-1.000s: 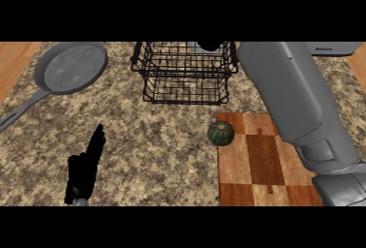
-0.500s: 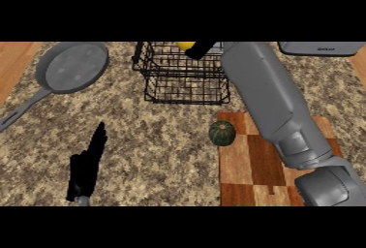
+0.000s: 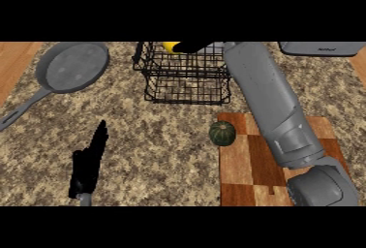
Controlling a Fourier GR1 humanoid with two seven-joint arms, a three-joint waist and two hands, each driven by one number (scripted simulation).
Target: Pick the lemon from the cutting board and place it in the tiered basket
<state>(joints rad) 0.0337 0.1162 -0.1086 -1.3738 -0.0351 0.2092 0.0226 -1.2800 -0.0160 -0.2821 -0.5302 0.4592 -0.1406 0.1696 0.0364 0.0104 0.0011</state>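
The yellow lemon [image 3: 169,46] shows at the very top of the view, over the back rim of the black wire tiered basket [image 3: 187,77]. My right hand [image 3: 194,47] is curled against it, with only its black fingers showing below the top band. The grey right forearm runs from the lower right up across the wooden cutting board [image 3: 250,167]. My left hand [image 3: 88,162] rests open on the counter at the lower left, far from the basket.
A dark green squash [image 3: 222,133] sits on the board's left edge, just below the basket. A grey frying pan [image 3: 71,68] lies at the upper left with its handle pointing down-left. A grey appliance [image 3: 322,48] stands at the top right.
My right arm has swung left and further back, carrying the lemon over the basket. The left hand has not moved.
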